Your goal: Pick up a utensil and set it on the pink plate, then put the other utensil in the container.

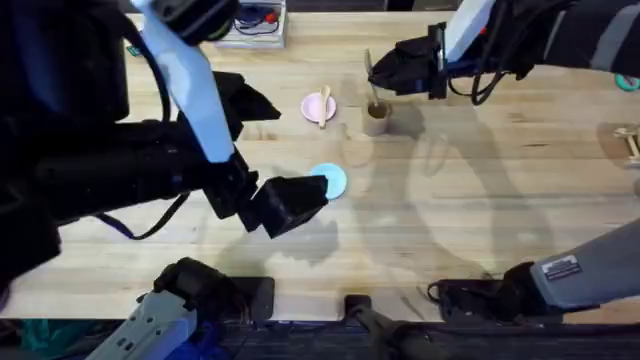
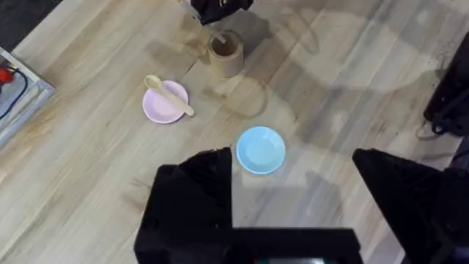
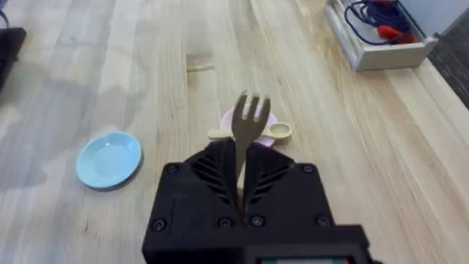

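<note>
The pink plate [image 1: 318, 107] [image 2: 163, 105] lies at the table's far middle with a pale wooden utensil [image 1: 324, 104] [image 2: 170, 94] [image 3: 272, 133] across it. Just right of it stands the tan container [image 1: 376, 119] [image 2: 226, 53]. My right gripper [image 1: 378, 73] [image 3: 240, 167] hovers over the container, shut on the wooden fork [image 1: 373, 90] [image 3: 248, 125], which is upright with its tines up. The fork's lower end sits at the container's mouth. My left gripper [image 1: 305, 195] [image 2: 293, 194] hangs open and holding nothing, beside the light-blue plate [image 1: 330, 180].
The light-blue plate [image 2: 261, 149] [image 3: 110, 159] lies nearer than the pink one. A white tray with cables [image 1: 255, 22] [image 3: 381, 33] stands at the far edge. Wooden bits [image 1: 630, 140] rest at the right edge.
</note>
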